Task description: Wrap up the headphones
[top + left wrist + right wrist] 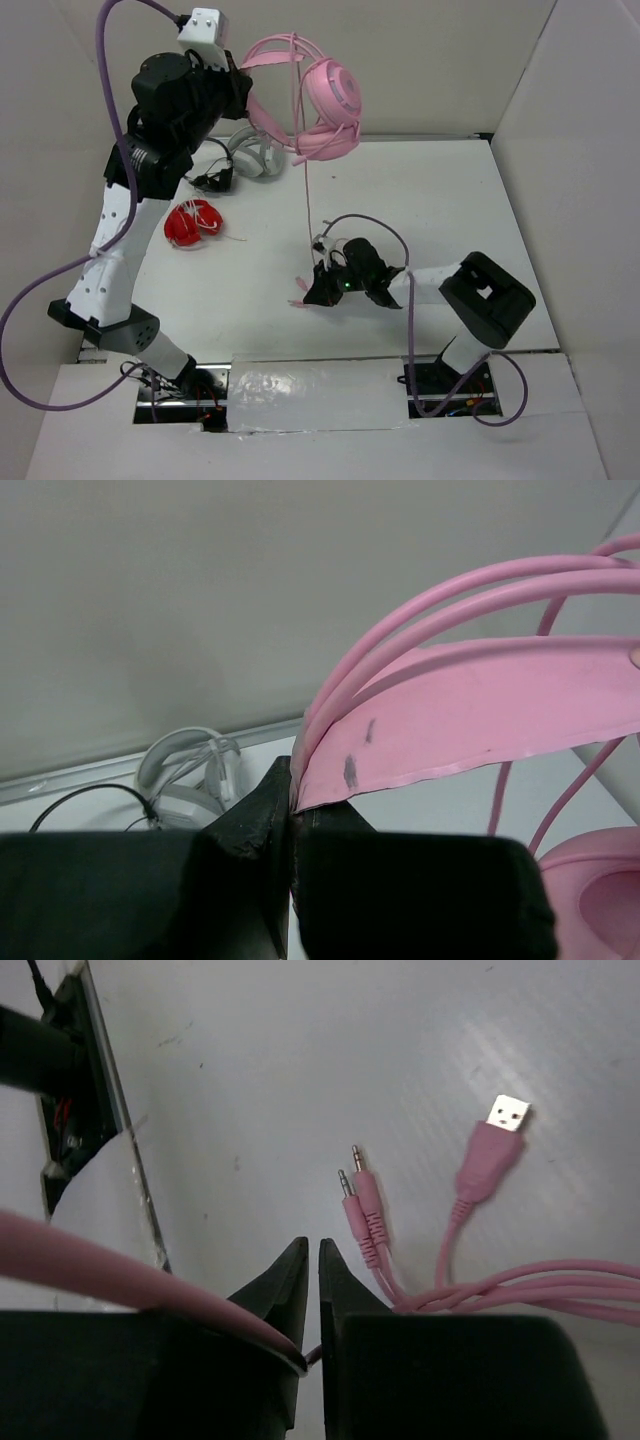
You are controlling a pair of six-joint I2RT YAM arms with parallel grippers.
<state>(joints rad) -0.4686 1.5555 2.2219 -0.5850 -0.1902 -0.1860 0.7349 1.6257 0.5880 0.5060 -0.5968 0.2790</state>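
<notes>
The headphones hang raised above the surface, left fingers clenched on the stiff headband. Right fingers pinch the thin, limp cable near its plugs. Judged light and slippery; best held close to the plugs.

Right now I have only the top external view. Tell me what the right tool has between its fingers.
Observer: In the right wrist view the right tool has its jaws almost together, and the pink cable runs in between them near their base.
Operator: Locate the cable's plug ends for me.
Observer: They lie loose on the table just beyond that tool's fingertips, not gripped: two audio jacks side by side and a USB plug to their right in that view.
</notes>
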